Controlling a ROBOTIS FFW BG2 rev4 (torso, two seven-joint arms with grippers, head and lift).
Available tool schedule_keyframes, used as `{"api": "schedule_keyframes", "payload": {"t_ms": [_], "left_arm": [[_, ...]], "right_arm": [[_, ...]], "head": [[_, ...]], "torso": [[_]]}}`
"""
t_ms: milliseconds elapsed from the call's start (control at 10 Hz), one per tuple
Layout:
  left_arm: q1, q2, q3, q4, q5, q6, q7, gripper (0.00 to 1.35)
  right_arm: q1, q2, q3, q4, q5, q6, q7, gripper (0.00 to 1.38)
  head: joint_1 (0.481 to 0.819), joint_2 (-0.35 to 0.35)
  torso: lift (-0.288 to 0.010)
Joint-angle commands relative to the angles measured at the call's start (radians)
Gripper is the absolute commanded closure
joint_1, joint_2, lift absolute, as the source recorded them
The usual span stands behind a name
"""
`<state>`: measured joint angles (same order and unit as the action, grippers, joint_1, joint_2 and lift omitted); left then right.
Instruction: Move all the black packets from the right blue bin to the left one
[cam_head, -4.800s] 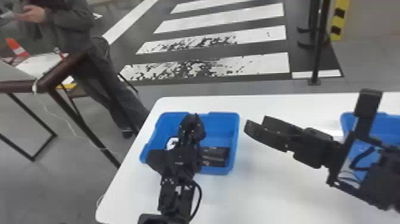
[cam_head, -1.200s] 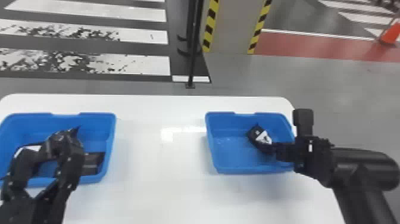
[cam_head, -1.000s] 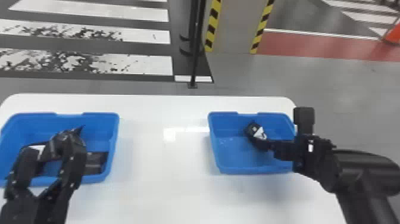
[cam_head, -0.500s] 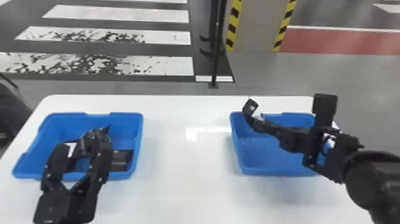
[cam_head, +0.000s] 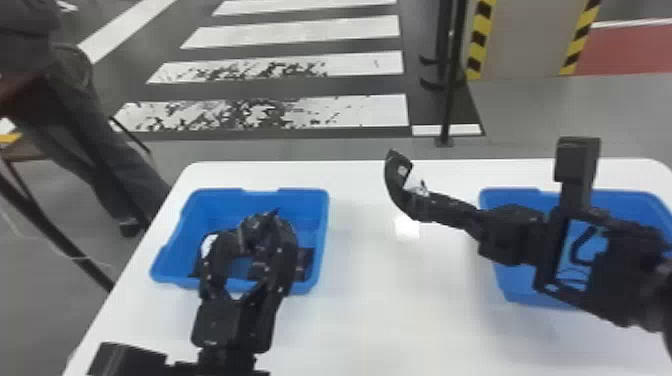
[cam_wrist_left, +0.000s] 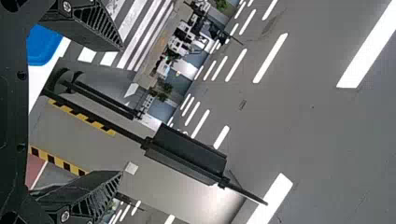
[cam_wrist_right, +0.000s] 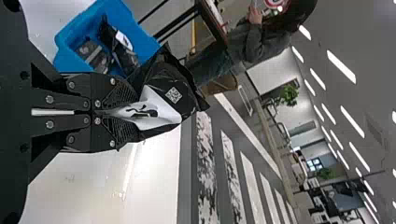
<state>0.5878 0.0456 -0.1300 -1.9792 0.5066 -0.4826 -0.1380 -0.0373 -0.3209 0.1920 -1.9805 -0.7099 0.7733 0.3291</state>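
Over the table between the bins, my right gripper (cam_head: 431, 202) is shut on a black packet (cam_head: 396, 175) with a white label. In the right wrist view my right gripper (cam_wrist_right: 128, 112) pinches this packet (cam_wrist_right: 170, 77) by its edge. My left gripper (cam_head: 256, 231) stands over the left blue bin (cam_head: 322, 215); in the left wrist view my left gripper (cam_wrist_left: 119, 111) is open, nothing between its fingers. Black packets lie in the left bin, one (cam_head: 304, 262) beside the left gripper. The right arm partly covers the right blue bin (cam_head: 510, 197).
Both bins stand on a white table (cam_head: 390, 310), with its bare surface between them. A person stands beyond the table's left side near a brown table. A black post (cam_head: 447, 100) rises behind the far edge.
The head view has turned left. My right gripper has lifted the packet out of the right bin and carried it leftward over the table. The left gripper has stayed over the left bin.
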Motion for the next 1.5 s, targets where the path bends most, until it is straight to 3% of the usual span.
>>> {"api": "schedule_keyframes", "payload": {"t_ms": [0, 700, 1100, 1200, 1400], "left_arm": [[-0.004, 0.004, -0.012, 0.002, 0.000, 0.004, 0.000, 0.10], [-0.045, 0.027, -0.081, 0.000, -0.024, 0.075, -0.002, 0.10], [-0.050, 0.027, -0.083, 0.000, -0.032, 0.078, 0.003, 0.10], [-0.041, 0.028, -0.069, -0.035, -0.040, 0.127, 0.012, 0.21], [-0.028, 0.027, -0.069, -0.044, -0.078, 0.097, 0.058, 1.24]], "right_arm": [[-0.022, -0.009, 0.059, -0.001, -0.040, -0.015, 0.002, 1.13], [-0.083, -0.026, 0.267, 0.016, -0.148, -0.035, 0.011, 1.13], [-0.088, -0.033, 0.313, 0.013, -0.177, -0.039, 0.016, 1.13], [-0.085, -0.035, 0.313, 0.013, -0.179, -0.042, 0.016, 1.13], [-0.090, -0.036, 0.313, 0.008, -0.183, -0.049, 0.018, 1.13]], "head": [[0.695, 0.192], [0.695, 0.295], [0.695, 0.320], [0.695, 0.327], [0.695, 0.335]], "torso": [[-0.140], [-0.140], [-0.140], [-0.140], [-0.140]]}}
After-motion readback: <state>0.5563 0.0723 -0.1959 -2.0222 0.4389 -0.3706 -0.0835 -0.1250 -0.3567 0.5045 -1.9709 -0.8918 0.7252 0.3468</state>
